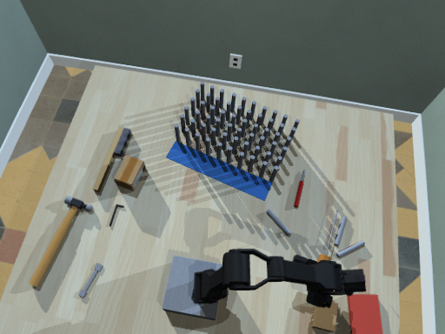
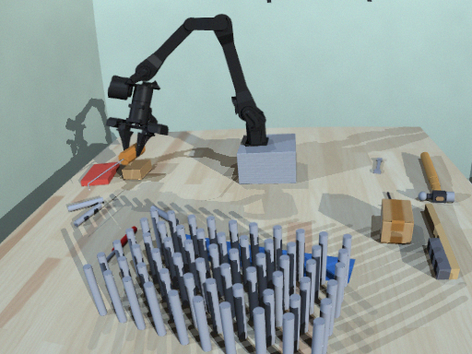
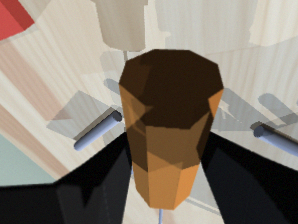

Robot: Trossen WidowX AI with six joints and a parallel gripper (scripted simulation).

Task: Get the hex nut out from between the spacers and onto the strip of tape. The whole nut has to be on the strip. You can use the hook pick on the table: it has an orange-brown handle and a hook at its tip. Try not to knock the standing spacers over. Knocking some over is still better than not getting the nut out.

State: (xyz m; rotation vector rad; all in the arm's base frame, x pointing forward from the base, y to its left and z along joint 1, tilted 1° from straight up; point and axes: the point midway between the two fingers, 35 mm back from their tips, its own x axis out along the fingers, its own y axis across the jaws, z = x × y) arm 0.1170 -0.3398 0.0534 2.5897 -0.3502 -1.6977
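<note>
The pincer (image 2: 134, 138) grips the hook pick (image 2: 127, 154) by its orange-brown handle, above the desk (image 2: 323, 152). Well beyond the pick's thin shaft stand the spacers (image 2: 240, 277) and blue tape strip (image 1: 217, 170); the nut itself cannot be seen.

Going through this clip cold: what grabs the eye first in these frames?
A dense grid of standing grey spacers fills the table's middle, with a blue strip of tape along its near edge. At the table's corner, near the red block, the black arm's gripper is shut on the hook pick by its orange-brown handle, lifted off the table, thin shaft slanting down.
</note>
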